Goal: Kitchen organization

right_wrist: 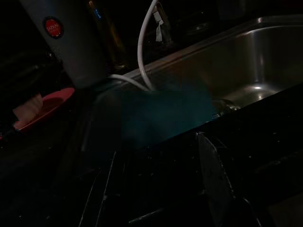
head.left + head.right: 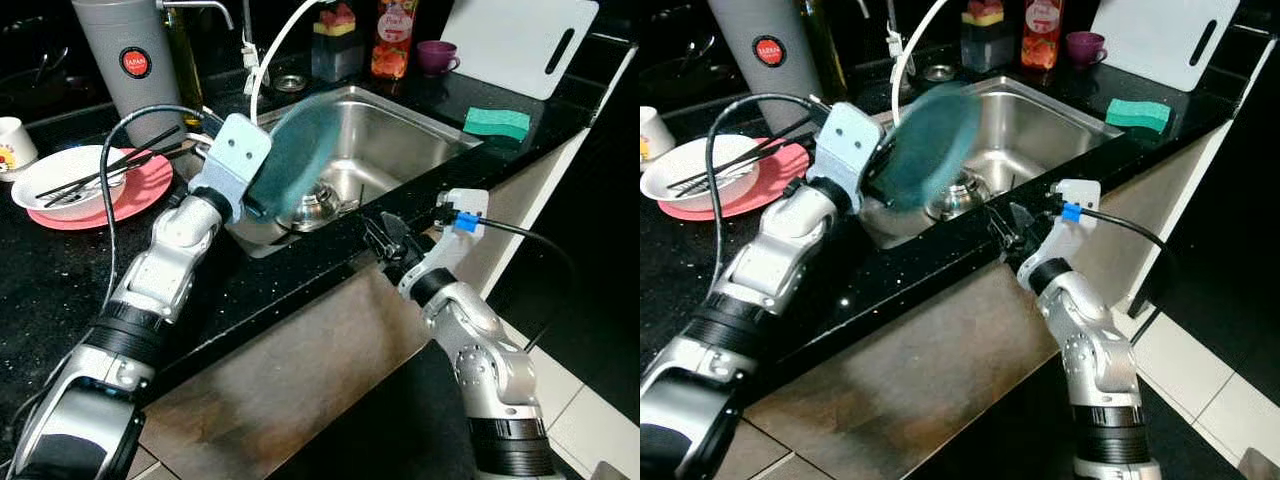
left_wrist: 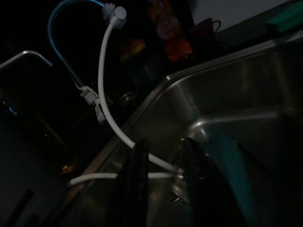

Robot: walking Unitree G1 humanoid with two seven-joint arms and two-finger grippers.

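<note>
A blurry teal plate (image 2: 305, 160) is held by the left end effector (image 2: 883, 172), tilted over the near left corner of the steel sink (image 2: 400, 135). The right end effector (image 2: 383, 235) is spread wide at the front edge of the black surface (image 2: 60, 290), holding nothing.

Both arms are shiny silver with black rings at the joints. The left arm (image 2: 160, 270) has a pale blue plate with small screw holes and a black cable looping over it. The right arm (image 2: 470, 340) carries a blue plug and a black cable
</note>
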